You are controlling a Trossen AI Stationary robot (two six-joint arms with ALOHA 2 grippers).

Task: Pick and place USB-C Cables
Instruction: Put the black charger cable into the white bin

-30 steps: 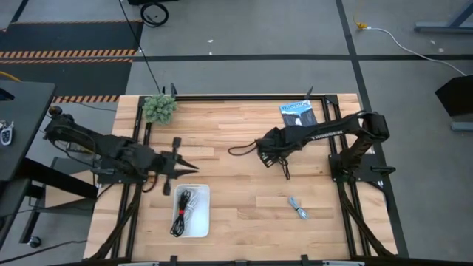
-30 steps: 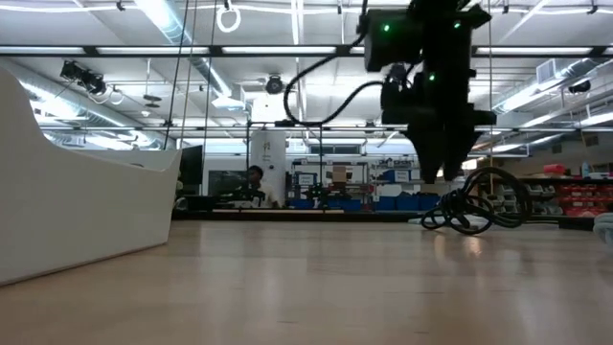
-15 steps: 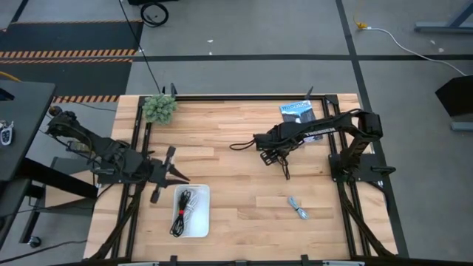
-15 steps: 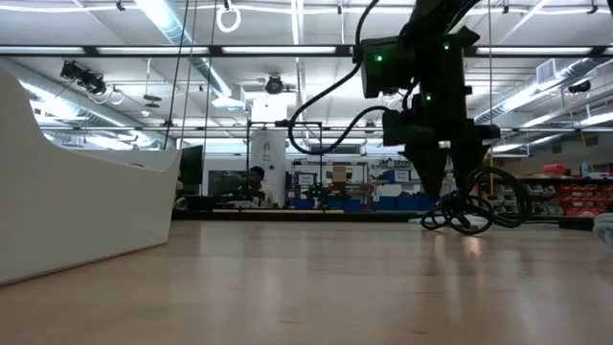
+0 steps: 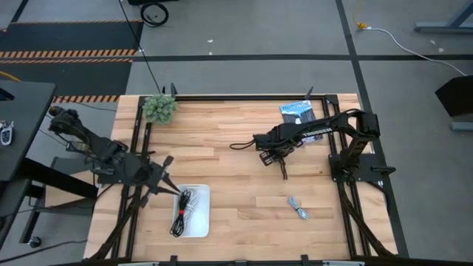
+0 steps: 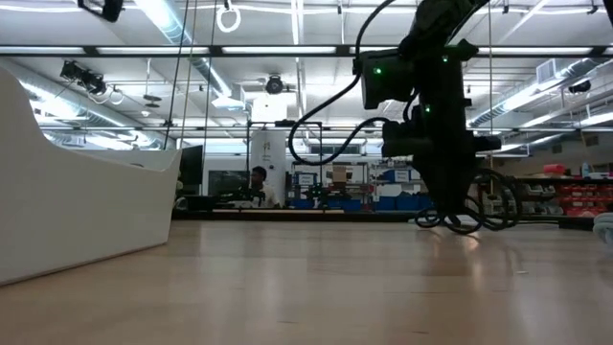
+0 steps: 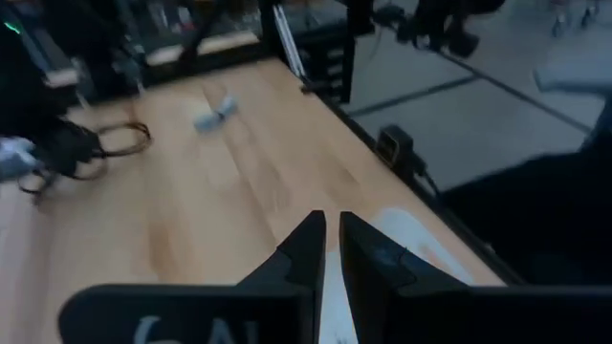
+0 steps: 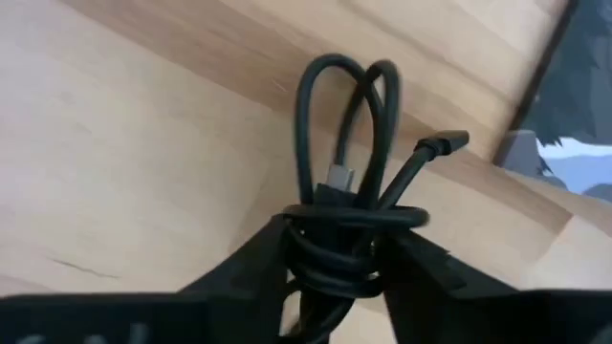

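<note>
The black USB-C cable (image 8: 339, 143), a small coil bound around its middle, lies on the wood right of centre (image 5: 284, 170). My right gripper (image 8: 335, 253) is down over it (image 6: 450, 192), shut on the bundle. My left gripper (image 7: 332, 234) hovers shut at the left side, by the far-left corner of the white tray (image 5: 203, 191). In the tray lie a white-grey cable (image 5: 194, 205) and a black cable with a red band (image 5: 179, 214). The light blue-grey cable (image 5: 299, 208) rests on the table near the right. My right gripper pinches the black cable at its wound middle (image 8: 335, 225), one finger (image 8: 273, 253) on each side. The fingers come from above, pointing down. The coil still lies on the table, its loops (image 8: 344, 86) and a plug end (image 8: 445, 143) sticking out past the fingers.
A flat dark blue-and-white packet (image 5: 298, 113) lies at the far right corner, close behind my right arm. A small green plant (image 5: 159, 108) stands at the far left corner. Bare wood stretches between the tray and the black cable.
My right gripper came down over the black cable, so its fingers now straddle the bundle. My left arm drew back toward the table's left and near edge, swinging its gripper round to the tray's far-left corner. The cables kept their places.
</note>
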